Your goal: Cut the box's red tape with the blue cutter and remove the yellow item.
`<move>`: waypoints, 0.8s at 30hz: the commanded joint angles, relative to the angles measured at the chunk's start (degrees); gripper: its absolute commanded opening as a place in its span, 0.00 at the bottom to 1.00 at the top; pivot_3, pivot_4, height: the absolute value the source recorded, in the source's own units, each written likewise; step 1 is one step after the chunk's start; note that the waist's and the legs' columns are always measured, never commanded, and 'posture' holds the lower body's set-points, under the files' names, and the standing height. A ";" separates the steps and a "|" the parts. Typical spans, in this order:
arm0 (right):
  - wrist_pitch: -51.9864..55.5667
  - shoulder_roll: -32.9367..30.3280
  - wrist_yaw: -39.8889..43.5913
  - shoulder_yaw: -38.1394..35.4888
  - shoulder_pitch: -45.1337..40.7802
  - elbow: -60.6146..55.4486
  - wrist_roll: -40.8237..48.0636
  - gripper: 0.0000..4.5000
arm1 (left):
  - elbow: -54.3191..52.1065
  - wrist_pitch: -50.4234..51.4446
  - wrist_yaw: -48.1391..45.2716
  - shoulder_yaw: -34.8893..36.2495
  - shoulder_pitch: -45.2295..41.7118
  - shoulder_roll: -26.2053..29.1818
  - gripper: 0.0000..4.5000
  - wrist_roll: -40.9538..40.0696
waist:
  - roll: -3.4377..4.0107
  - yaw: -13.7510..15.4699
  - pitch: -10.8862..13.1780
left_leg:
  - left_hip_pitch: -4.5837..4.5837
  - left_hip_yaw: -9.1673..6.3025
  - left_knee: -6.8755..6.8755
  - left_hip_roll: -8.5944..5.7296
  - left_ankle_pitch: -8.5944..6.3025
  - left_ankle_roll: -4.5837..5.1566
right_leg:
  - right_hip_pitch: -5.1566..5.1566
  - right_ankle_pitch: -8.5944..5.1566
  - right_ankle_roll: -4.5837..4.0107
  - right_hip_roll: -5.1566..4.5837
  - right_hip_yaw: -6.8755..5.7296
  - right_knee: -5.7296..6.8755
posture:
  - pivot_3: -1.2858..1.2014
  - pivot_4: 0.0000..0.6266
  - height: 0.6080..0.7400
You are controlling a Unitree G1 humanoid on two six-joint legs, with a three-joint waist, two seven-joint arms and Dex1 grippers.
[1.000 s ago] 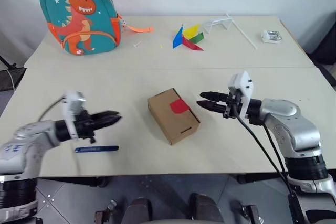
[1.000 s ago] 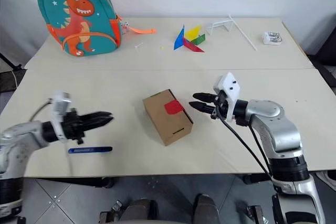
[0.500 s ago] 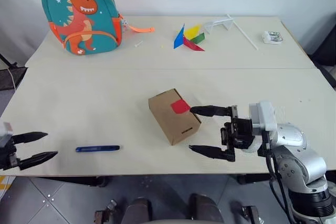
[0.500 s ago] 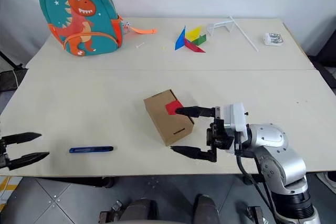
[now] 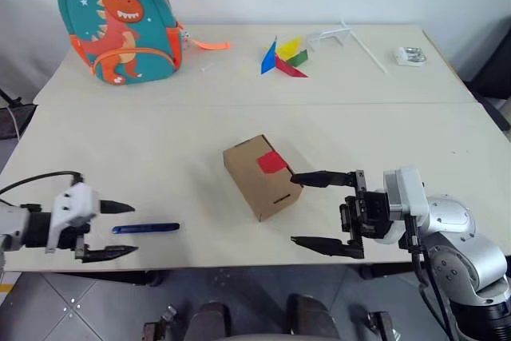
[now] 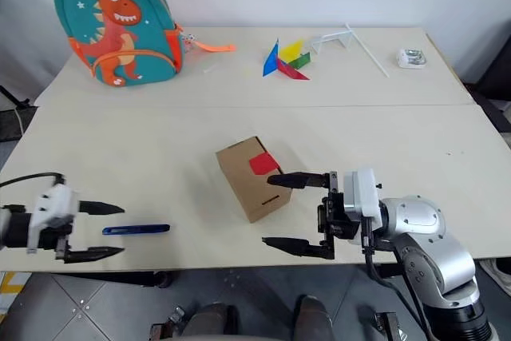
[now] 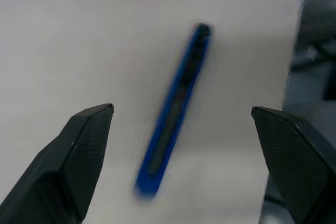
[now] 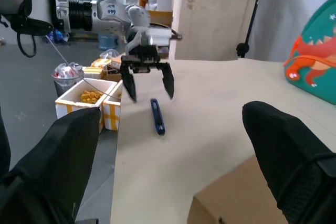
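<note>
The box (image 5: 263, 176) sat mid-bench (image 5: 160, 133), the tape (image 5: 271, 162) on its top. The cutter (image 5: 146, 228) lay to its left near the front edge; a backpack (image 5: 118, 21) stood at the far left corner.

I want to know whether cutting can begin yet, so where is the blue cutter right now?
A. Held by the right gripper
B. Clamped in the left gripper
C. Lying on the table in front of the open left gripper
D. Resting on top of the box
C: the blue cutter lies flat on the table, ahead of the left gripper, whose fingers are spread apart and holding nothing.
</note>
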 commanded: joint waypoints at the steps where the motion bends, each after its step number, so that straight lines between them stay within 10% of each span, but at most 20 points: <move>1: -0.23 -0.85 -0.04 0.14 0.14 -1.59 0.35 1.00 | -1.47 0.87 3.08 -2.06 -1.29 0.19 0.99 2.69 | 0.00 -0.14 0.00 | 0.03 0.01 -0.02 0.01 0.00 0.00 | 0.00 0.00 0.00 0.00 0.00 0.01 | 0.52 0.24 1.00; 13: 1.36 -1.67 -2.45 0.18 -0.08 -2.96 0.53 1.00 | 9.13 -7.63 5.98 -8.78 -6.55 0.26 0.99 10.48 | 0.03 0.53 -0.02 | 0.16 0.09 0.04 0.02 -0.01 0.03 | 0.05 0.00 -0.01 -0.01 0.06 0.11 | 0.52 0.24 1.00; 24: 1.48 -2.17 -3.48 -0.47 -0.53 -1.97 0.79 1.00 | 11.84 -6.16 4.01 -13.60 -8.76 1.35 0.36 10.74 | 0.50 0.54 -0.28 | 0.31 0.16 0.06 0.02 0.06 0.07 | 0.08 0.00 -0.11 -0.01 0.15 0.25 | 0.52 0.24 1.00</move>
